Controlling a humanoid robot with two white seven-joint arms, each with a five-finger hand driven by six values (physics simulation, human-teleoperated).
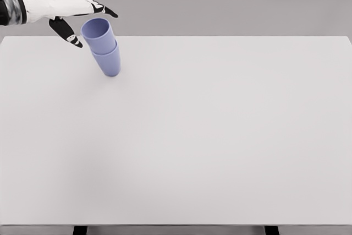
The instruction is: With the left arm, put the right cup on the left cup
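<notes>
- So the two lavender-blue cups were already nested: the upper cup (98, 34) sat inside the lower cup (109, 61), and the whole stack was upright, with the open mouth facing up.
- The stack stood close to the table's (220, 136) far edge, over on the left part, with the lower cup's base touching the tabletop and a faint shadow just under it.
- You could see right into the upper cup's round rim, since the view was from above.
- The left hand (77, 17) was just beside the upper cup's rim, out over the far left corner. Fingers were spread wide and weren't wrapped around anything: the thumb (67, 32) hung down left of the cup, and the dark fingertips (107, 10) pointed right just above the rim.
- Couldn't tell if any fingertip was actually touching the rim, it was really close though.
- The white forearm came in from the left edge of the picture, up near the top.
- The rest of the table was plain white, with two dark legs peeking out under the near edge.
</notes>
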